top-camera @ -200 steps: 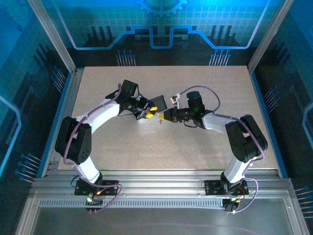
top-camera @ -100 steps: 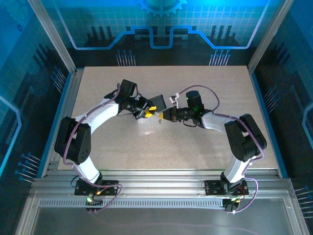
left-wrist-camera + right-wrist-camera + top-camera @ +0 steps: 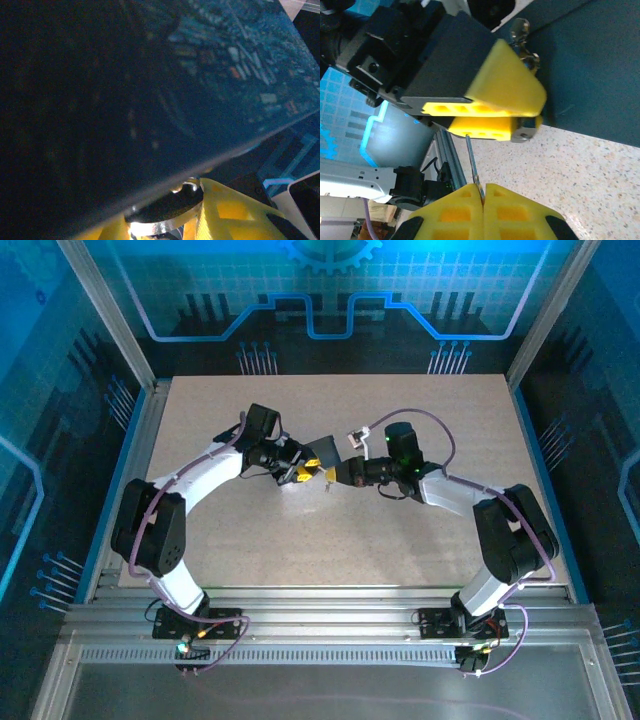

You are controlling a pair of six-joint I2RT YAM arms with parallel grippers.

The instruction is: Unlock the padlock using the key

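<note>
Pre-insertion: key outside padlock.
L end effector clamps padlock, R end effector pinches key; insert + turn remain.

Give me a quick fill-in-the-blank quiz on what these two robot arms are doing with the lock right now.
1. The right gripper pinches the thin metal blade of the ___ between its fingers.
2. The left gripper grips the dark body of the ___.
3. The fingers of both grippers are coloured ___.
Missing words: key; padlock; yellow.
</note>
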